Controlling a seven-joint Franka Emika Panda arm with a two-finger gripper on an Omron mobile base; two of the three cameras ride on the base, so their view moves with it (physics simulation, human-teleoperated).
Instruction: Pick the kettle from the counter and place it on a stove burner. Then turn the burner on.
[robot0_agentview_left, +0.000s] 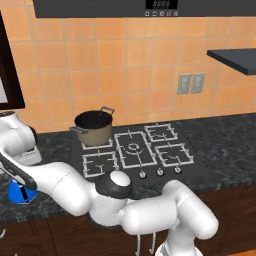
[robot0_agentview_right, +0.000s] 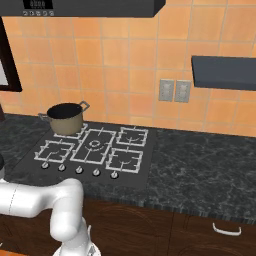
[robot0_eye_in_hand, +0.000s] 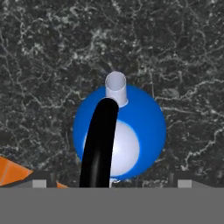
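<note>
Below, kettle (robot0_eye_in_hand: 144, 118) on counter (robot0_eye_in_hand: 183, 52), upright, pot (robot0_agentview_right: 66, 119) on stove (robot0_agentview_right: 145, 172)

No readable text anywhere; the dark panel (robot0_agentview_left: 161, 6) at top, above the stove (robot0_agentview_left: 137, 150), has a small lit display and a row of tiny marks, too small and blurred to read; same panel in right base view, top left, also illegible; the knobs (robot0_agentview_right: 79, 170) along the stove's near edge carry no legible markings; the kettle (robot0_eye_in_hand: 119, 131) bears no label or brand.
</note>
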